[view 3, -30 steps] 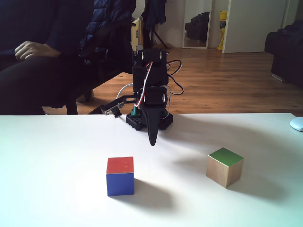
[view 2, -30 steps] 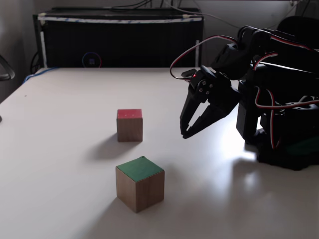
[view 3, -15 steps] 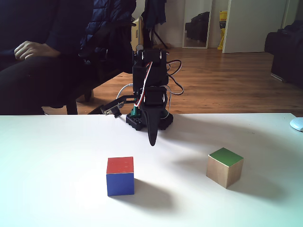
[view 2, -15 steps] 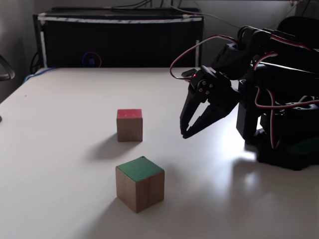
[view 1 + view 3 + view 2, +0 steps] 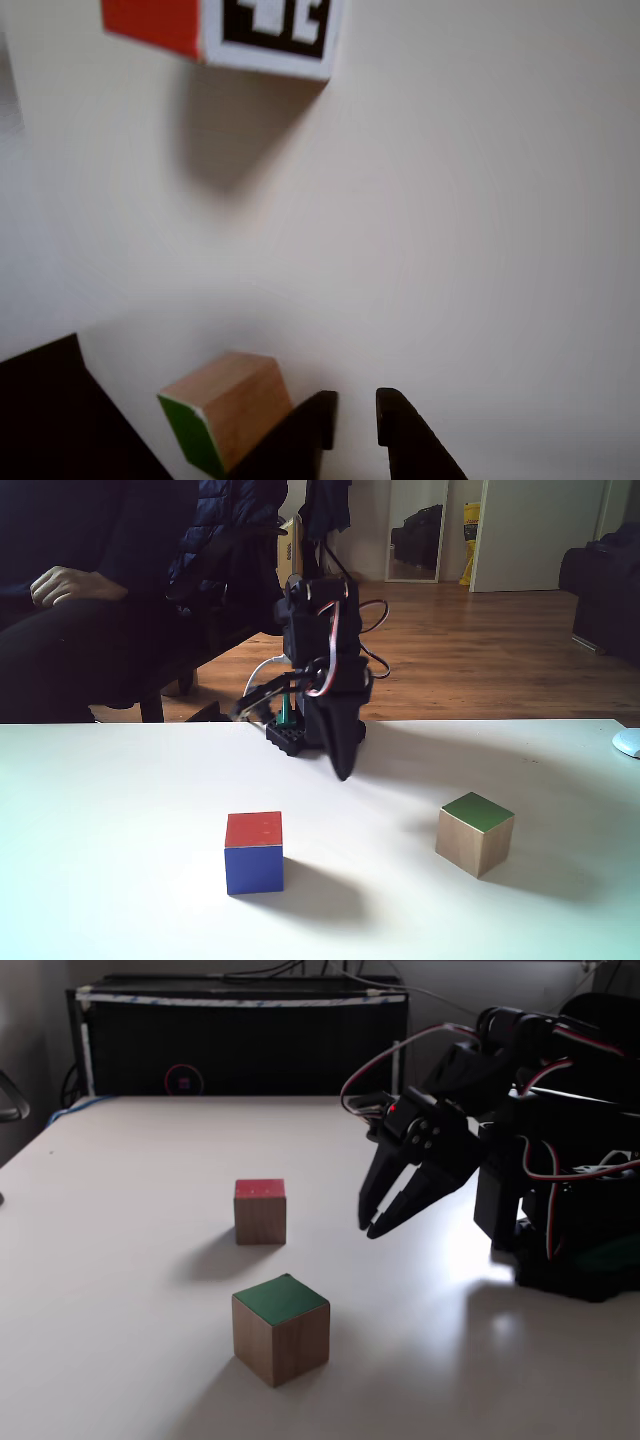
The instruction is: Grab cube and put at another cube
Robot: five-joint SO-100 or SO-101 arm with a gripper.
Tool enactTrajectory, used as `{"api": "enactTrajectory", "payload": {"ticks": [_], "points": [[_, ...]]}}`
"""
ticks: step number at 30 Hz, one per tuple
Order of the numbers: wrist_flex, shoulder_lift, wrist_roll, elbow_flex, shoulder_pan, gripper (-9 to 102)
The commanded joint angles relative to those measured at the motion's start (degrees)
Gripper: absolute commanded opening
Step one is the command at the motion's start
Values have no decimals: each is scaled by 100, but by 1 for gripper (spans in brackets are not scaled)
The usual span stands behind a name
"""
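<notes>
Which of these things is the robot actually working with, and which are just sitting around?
Part of the job:
- green-topped wooden cube
- red-topped cube
- the robot's hand, nearly closed, holding nothing

Just around:
- white table
- black cabinet
- seated person's hand

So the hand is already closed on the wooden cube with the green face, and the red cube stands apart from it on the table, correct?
Not quite. The hand holds nothing: in a fixed view it hangs above the table, apart from the wooden cube. The rest is right: the red cube stands apart from it.
</notes>
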Motion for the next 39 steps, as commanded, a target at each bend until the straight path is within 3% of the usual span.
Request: {"api": "enactTrajectory", "payload": {"ticks": [1, 10, 16, 31, 39], "points": [[-26, -141, 44, -527, -352, 13], [-149, -2522, 53, -2461, -844, 27], [246, -4210, -35, -3911, -1160, 33], [976, -7646, 606, -6407, -2206, 41], [1002, -8807, 650, -7022, -2364, 43]]}}
